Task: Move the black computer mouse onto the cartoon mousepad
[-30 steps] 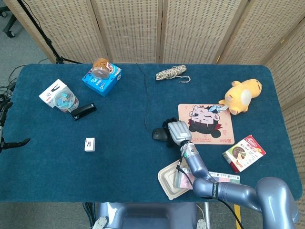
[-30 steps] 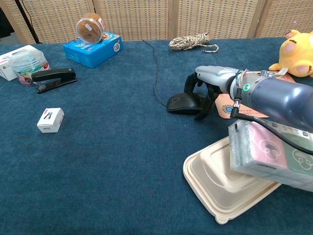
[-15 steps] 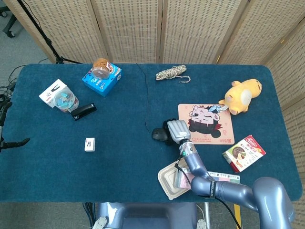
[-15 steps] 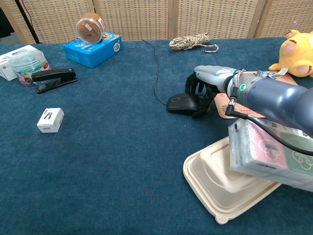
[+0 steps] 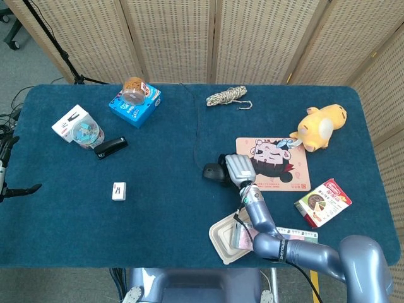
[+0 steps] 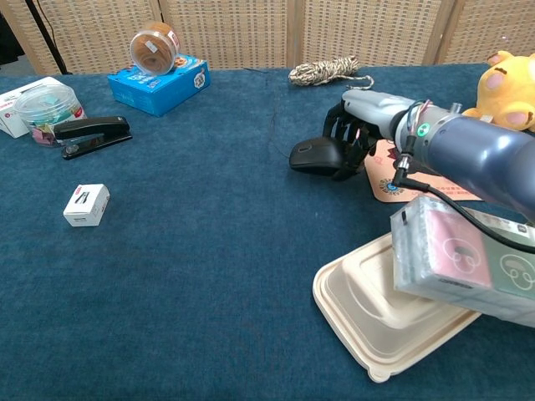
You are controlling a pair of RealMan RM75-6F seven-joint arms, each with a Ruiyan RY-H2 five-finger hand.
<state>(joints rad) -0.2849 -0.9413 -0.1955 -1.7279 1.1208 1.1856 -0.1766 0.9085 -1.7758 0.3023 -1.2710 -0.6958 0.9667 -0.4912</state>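
Note:
The black computer mouse (image 5: pixel 211 172) (image 6: pixel 315 156) lies left of the cartoon mousepad (image 5: pixel 283 165) (image 6: pixel 386 182), its thin cable (image 5: pixel 194 129) running to the table's far edge. My right hand (image 5: pixel 236 169) (image 6: pixel 361 127) grips the mouse's rear end, fingers curled over it from the mousepad side. The mouse's front sticks out to the left of the hand. Whether the mouse touches the cloth or hangs just above it is unclear. My left hand shows only at the left edge of the head view.
A yellow plush (image 5: pixel 320 126) rests at the mousepad's far right corner. A takeaway box (image 5: pixel 225 237) and a snack box (image 5: pixel 322 202) lie near the front. At the back and left are a rope coil (image 5: pixel 228 96), a blue box (image 5: pixel 134 106), a stapler (image 5: pixel 110 148) and a small white box (image 5: pixel 118 190).
My right hand has closed tighter on the mouse and shifted it a little away from me and slightly toward the mousepad.

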